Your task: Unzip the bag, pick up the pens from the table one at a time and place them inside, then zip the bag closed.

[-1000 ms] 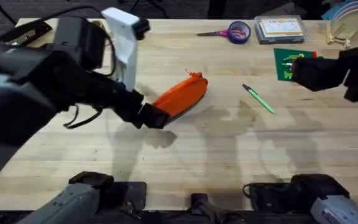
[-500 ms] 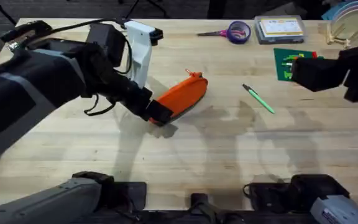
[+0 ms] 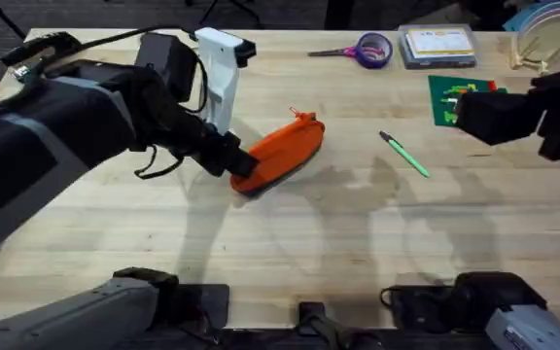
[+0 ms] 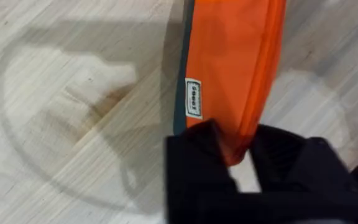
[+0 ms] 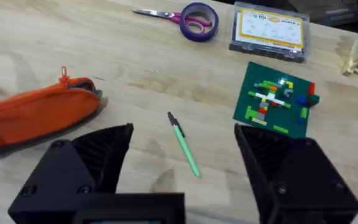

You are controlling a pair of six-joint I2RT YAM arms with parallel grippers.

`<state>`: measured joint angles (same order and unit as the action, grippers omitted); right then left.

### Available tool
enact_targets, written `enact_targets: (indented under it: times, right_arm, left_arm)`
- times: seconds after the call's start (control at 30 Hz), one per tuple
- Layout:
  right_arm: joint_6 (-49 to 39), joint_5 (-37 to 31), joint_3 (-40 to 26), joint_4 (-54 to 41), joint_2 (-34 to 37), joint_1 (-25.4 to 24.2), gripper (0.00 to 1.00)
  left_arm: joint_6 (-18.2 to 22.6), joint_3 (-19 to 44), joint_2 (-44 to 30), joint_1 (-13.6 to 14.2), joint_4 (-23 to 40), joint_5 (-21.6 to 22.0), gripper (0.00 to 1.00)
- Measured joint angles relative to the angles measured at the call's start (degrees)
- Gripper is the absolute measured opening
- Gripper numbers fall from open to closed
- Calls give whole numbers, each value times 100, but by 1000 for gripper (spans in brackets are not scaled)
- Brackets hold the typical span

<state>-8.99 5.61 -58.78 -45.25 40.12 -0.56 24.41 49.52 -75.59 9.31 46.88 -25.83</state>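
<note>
Light wooden plank desk [image 3: 358, 243] with visible grain, stuff scattered along the far edge.

The left pincer [image 3: 244, 167] is clamped on the near-left end of the orange bag [image 3: 285, 151]. In the left wrist view you can see the black fingers [image 4: 194, 155] squeezed onto the tip of the pouch [image 4: 229, 68], fabric pinched between them, with the dark underside and a small white label showing along one edge. The bag lies diagonally near the middle of the desk, its small red pull [image 3: 299, 116] at the far-right end, and the zipper looks closed as far as I can tell.

The right pincer [image 5: 182, 162] is spread wide with nothing in it, hovering above the desk over on the right side. Between its two black fingers [image 5: 98, 155] in the right wrist view sits the green pen [image 5: 184, 146], flat on the wood, black tip pointing away. From overhead the pen [image 3: 403, 154] is just right of the bag, not touching it.

Further out: a green building-brick plate [image 3: 452, 98] near the right arm, purple-handled scissors [image 3: 343, 52] next to a roll of purple tape [image 3: 373, 48], and a clear plastic case [image 3: 438, 46] at the far edge.
</note>
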Motion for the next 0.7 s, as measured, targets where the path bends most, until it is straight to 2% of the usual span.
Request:
enact_targets:
  times: [0.07,0.1,0.37,0.6,0.7]
  right_arm:
    - [-5,0,0,-2,0,0,998]
    - [-6,0,0,-4,0,0,997]
    - [-7,73,0,-118,0,0,998]
    - [-97,491,-18,-113,137,0,997]
    - [-116,898,-111,-123,534,0,997]
  left_arm:
    - [9,-7,-21,11,-32,16,79]
    - [4,-9,-29,13,-27,19,54]
    - [4,-9,-33,14,-20,18,39]
    - [4,-9,-32,14,-20,18,41]
    - [4,-9,-33,14,-20,18,42]
